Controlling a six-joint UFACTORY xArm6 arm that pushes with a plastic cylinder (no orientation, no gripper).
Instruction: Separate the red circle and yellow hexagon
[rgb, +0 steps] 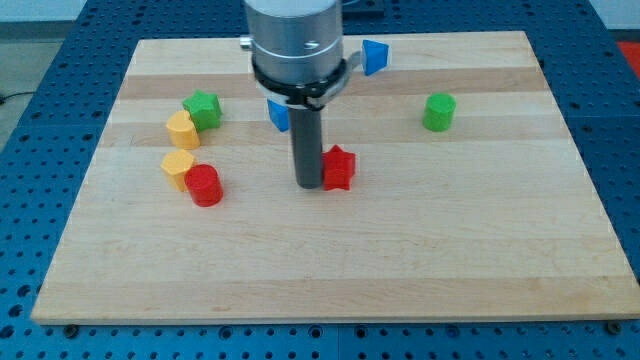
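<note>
The red circle (204, 186) sits on the wooden board (420, 240) toward the view's left, touching the yellow hexagon (178, 167) just up-left of it. Above the hexagon lies another yellow block (182, 129), with a green block (203, 109) touching that. Well right of the red circle, my tip (308, 186) rests just beside a red star-like block (339, 168). There are no fingers to open or close, only the rod. Farther off lie two blue blocks (278, 114) (375, 56) and a green cylinder (438, 111).
</note>
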